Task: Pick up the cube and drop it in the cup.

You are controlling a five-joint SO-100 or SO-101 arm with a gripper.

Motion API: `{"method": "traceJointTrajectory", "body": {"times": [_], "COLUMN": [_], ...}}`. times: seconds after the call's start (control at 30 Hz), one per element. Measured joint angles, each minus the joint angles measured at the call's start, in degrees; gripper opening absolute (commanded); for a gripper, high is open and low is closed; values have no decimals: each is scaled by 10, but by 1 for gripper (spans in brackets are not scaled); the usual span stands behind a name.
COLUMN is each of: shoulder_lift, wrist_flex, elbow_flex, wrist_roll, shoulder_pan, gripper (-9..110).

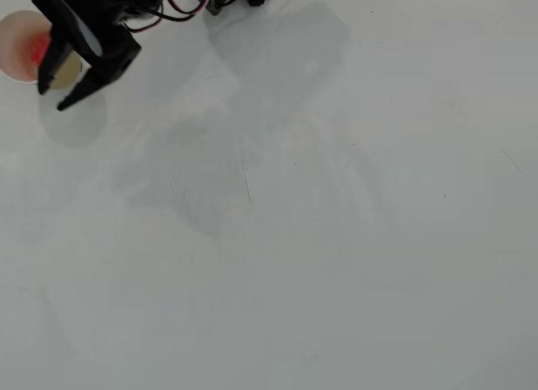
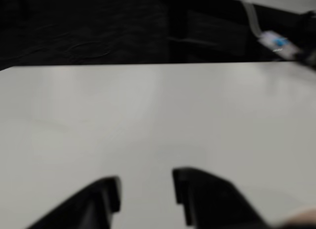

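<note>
In the overhead view the cup [image 1: 12, 37] stands at the far top left of the white table. The red-pink cube [image 1: 37, 47] lies inside it. My black gripper [image 1: 50, 98] hangs over the cup's right side, its fingertips pointing down-left past the rim, and it covers part of the cup. In the wrist view the gripper [image 2: 145, 182] shows two black fingers [image 2: 98, 199] with a clear gap and nothing between them. It is open and empty. Cup and cube cannot be made out in the wrist view.
Red and black wires [image 1: 181, 5] and the arm's base sit at the top edge of the overhead view. In the wrist view the table's far edge [image 2: 158, 65] meets a dark background, with a cable and blue connector [image 2: 276, 41] at the upper right.
</note>
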Motion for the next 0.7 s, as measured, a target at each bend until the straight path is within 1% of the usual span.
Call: {"method": "traceJointTrajectory", "body": {"times": [0.23,0.4,0.5,0.57,0.7], "shoulder_lift": [37,62,84,105,149], "wrist_flex": [34,39,45,60,128], "elbow_flex": [35,69,105,127,153], "wrist_roll": [49,61,63,66,73], "shoulder_pan": [-93,-162,-223,-259,-328], "gripper": [8,8,8,8,8]}}
